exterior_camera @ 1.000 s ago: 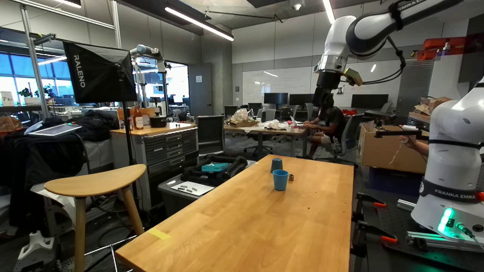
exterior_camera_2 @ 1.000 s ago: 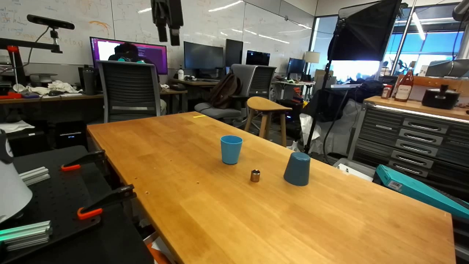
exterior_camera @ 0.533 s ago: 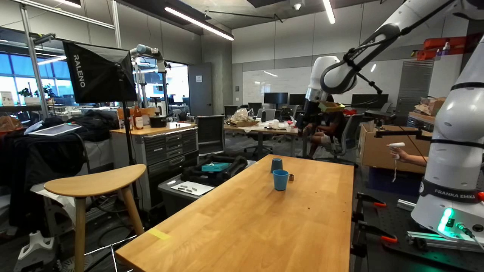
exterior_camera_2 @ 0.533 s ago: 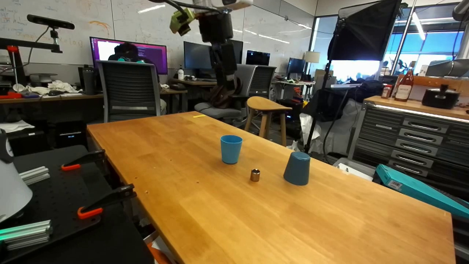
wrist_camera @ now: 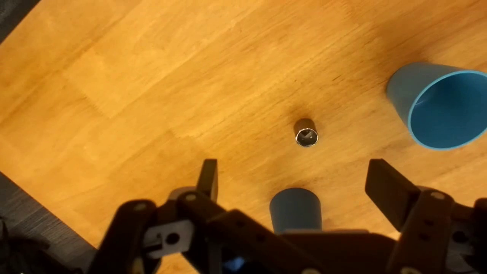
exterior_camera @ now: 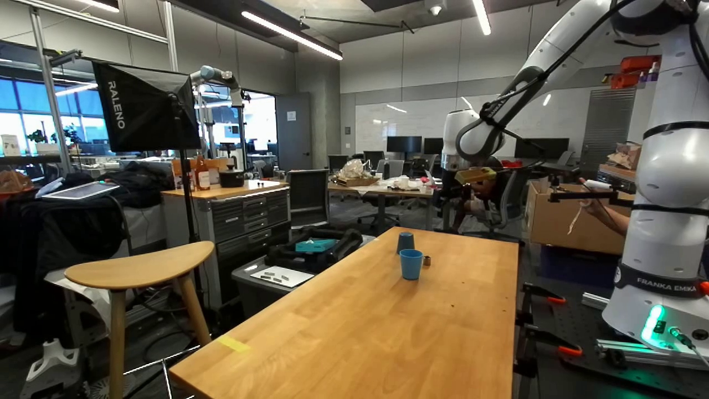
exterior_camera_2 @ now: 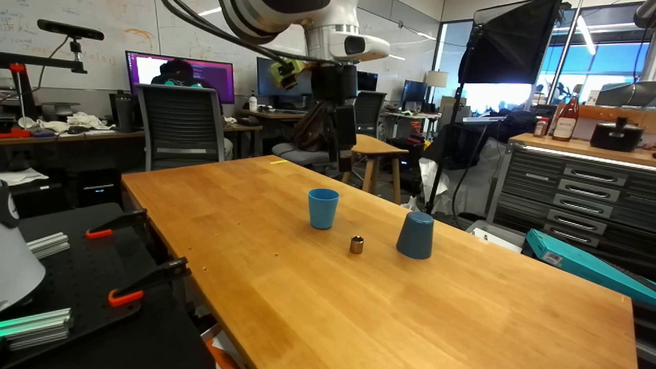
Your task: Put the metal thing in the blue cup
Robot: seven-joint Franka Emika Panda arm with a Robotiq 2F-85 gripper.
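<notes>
Neighboring metal thing (exterior_camera_2: 356,246): 1 inverted cup (exterior_camera_2: 415,236).

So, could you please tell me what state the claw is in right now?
Claw: open, holding nothing; the metal socket stands on the table.

The table (exterior_camera_2: 307,302) bears a metal cylinder (exterior_camera_2: 356,246), blue cup (exterior_camera_2: 323,210) and inverted cup (exterior_camera_2: 415,238).

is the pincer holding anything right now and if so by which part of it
Nothing is held: the pincer is open, and the metal socket stands on the wooden table.
</notes>
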